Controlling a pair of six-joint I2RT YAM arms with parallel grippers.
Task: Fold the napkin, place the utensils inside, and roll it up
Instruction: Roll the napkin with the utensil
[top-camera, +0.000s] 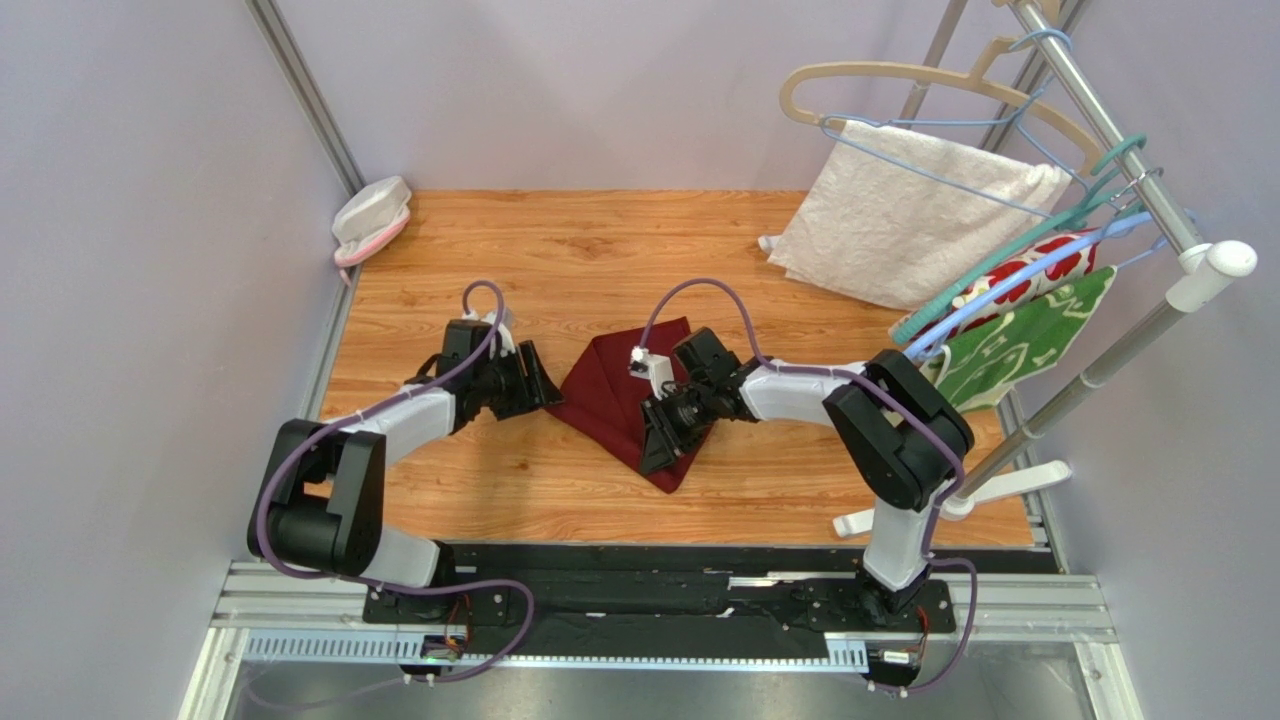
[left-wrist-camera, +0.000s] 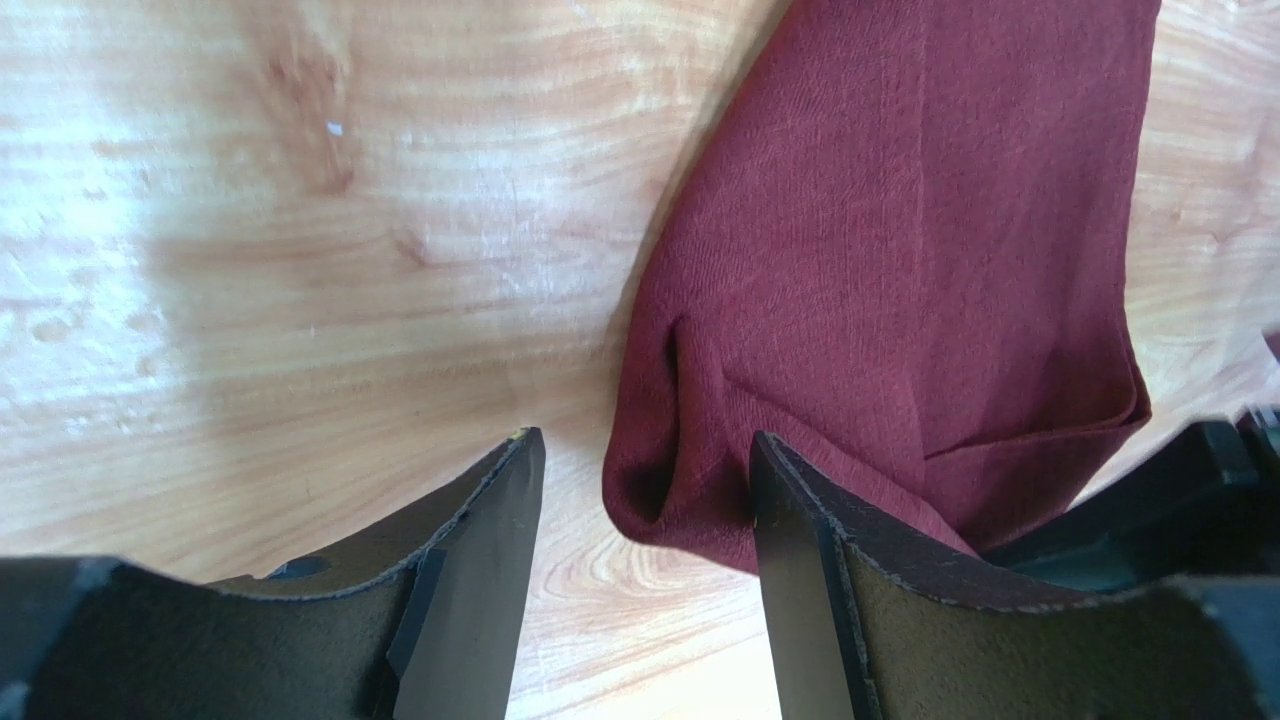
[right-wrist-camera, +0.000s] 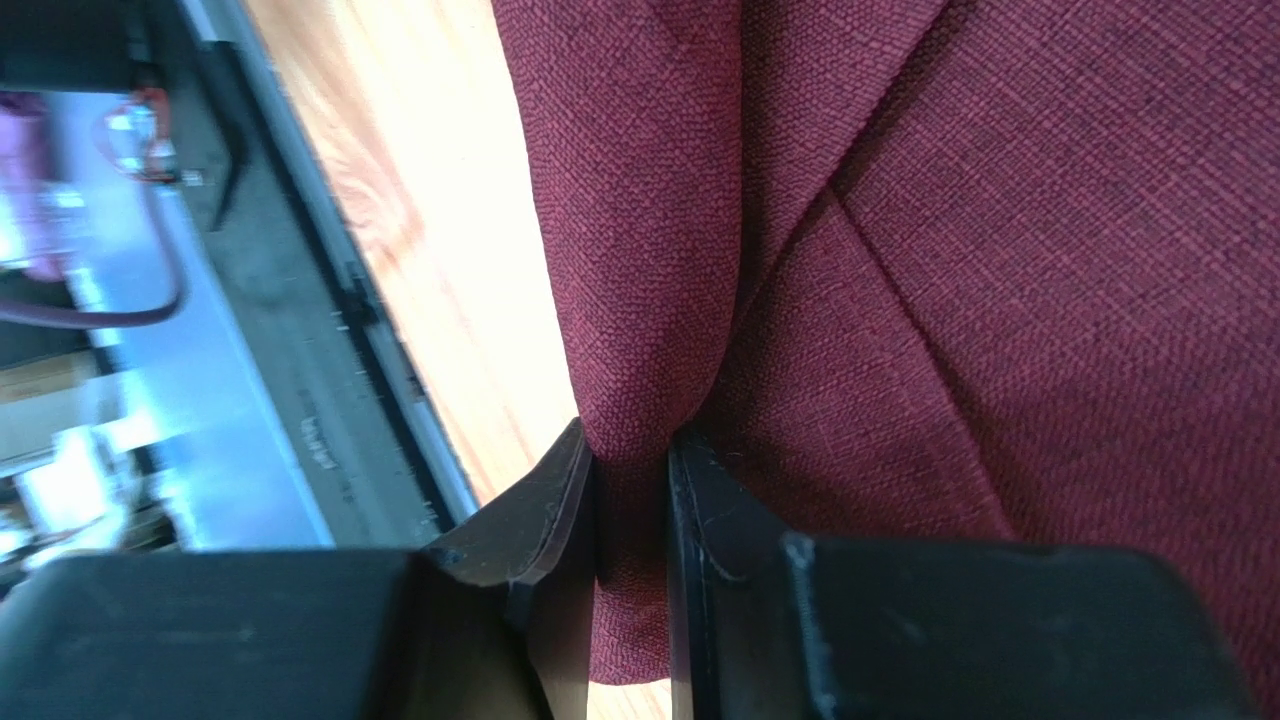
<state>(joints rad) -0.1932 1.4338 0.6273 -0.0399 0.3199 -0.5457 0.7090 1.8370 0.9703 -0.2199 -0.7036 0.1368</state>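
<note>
You're early in the job. The napkin (top-camera: 613, 393) lies mid-surface (top-camera: 571, 240), doubled over on itself but not rolled. Your right pincer (right-wrist-camera: 631, 438) is clamped on a fold at its edge. Your left pincer (left-wrist-camera: 643, 450) stands apart with a corner between its fingers, gripping nothing. Count one napkin, two pincers and no utensils in sight, though they may simply be hidden from these views.

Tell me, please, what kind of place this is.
Probably a robot test booth, not a home: plain walls close in a small wooden table, two arms are bolted to a metal rail, and a rack holds cloths.
</note>
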